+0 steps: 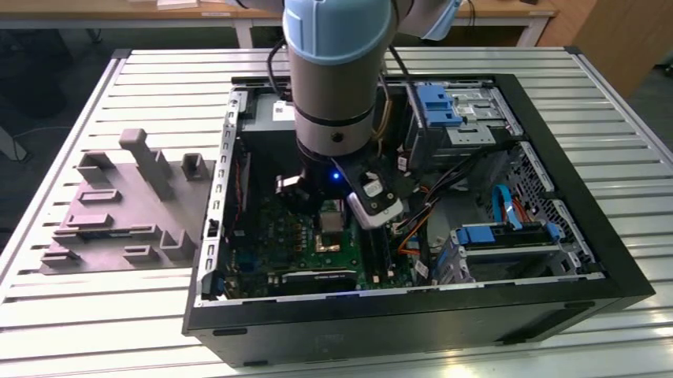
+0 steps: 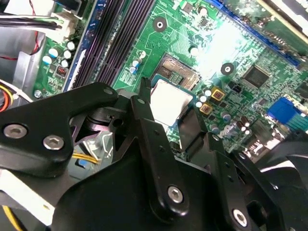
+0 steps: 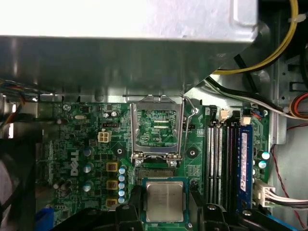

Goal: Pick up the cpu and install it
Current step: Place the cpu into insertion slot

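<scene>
The cpu (image 3: 165,201), a small silvery square chip with a pale rim, sits between my black fingers (image 3: 129,215) in both wrist views. My gripper (image 2: 169,109) is shut on the cpu (image 2: 168,98), one finger against each of two opposite edges. It hangs low over the green motherboard (image 3: 82,144), at the socket (image 2: 174,72), partly covering it. The socket's silver-framed lid (image 3: 156,126) stands flipped open just beyond. In the exterior view, my gripper (image 1: 333,217) reaches down into the open computer case (image 1: 421,315).
Memory slots (image 3: 224,159) and a wire lever run close beside the socket. A metal box (image 3: 125,43) overhangs the board beyond the lid. Cables (image 1: 421,213) and blue drive cages (image 1: 505,236) fill the case's right. A grey moulded tray (image 1: 116,213) lies on the slatted table, exterior view's left.
</scene>
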### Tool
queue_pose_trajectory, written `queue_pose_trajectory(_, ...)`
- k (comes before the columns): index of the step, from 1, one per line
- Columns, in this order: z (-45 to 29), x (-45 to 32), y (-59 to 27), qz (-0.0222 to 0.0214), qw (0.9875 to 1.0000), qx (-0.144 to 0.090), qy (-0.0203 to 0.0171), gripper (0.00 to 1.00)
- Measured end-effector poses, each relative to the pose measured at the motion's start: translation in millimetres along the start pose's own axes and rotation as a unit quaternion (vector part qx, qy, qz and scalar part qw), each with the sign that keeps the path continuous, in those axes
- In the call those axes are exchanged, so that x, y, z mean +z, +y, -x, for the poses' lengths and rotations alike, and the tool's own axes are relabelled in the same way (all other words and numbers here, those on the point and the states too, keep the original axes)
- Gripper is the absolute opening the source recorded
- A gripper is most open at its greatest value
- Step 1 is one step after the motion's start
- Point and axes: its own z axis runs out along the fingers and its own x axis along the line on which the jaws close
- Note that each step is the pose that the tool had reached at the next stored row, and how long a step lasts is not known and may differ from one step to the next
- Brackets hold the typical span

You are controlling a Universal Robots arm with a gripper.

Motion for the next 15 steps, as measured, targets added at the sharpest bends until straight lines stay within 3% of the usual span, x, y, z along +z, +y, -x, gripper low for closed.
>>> queue_pose_trajectory(7, -1.5, 10.9, -0.6, 0.0000, 1.0000, 0.000, 0.0000, 0.47)
queue_pose_trajectory(15, -1.9, 14.2, -2.4, -0.0001, 1.0000, -0.002, 0.0001, 0.47)
